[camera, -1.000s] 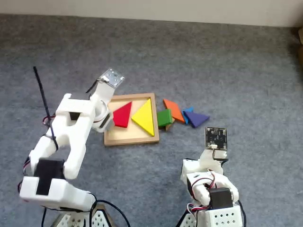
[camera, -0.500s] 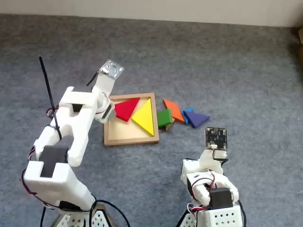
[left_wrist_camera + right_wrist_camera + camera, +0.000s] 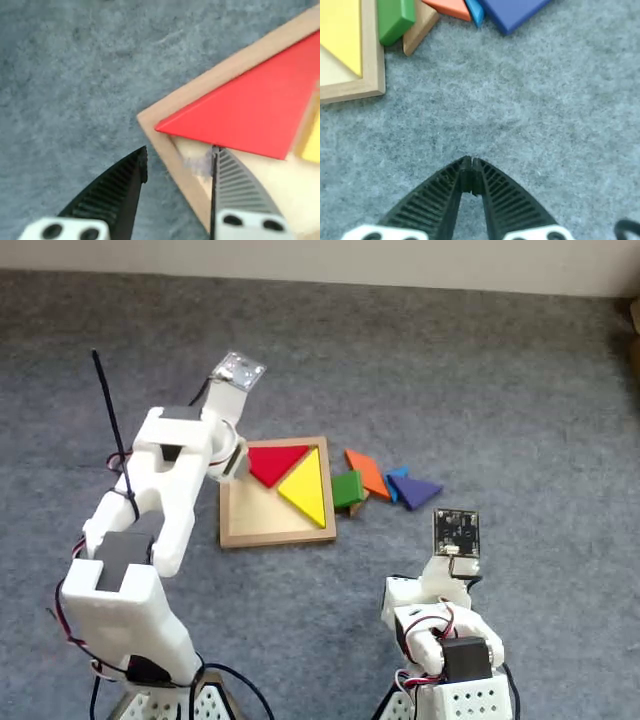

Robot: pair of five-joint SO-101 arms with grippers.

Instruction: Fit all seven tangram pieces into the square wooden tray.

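Tray (image 3: 275,537): red tri (image 3: 275,462) in corner, beside yellow tri (image 3: 307,490).

Grey carpet (image 3: 500,380): wooden tray (image 3: 262,537) on it; orange piece (image 3: 367,472), dark-blue triangle (image 3: 415,490), tan piece (image 3: 420,30) clustered just beside tray.

A carpeted indoor room: grey carpet (image 3: 500,370) meets a pale wall (image 3: 300,255).

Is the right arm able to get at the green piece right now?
Probably yes: bare carpet lies between the right gripper and the green piece, though its shut jaws must open first.
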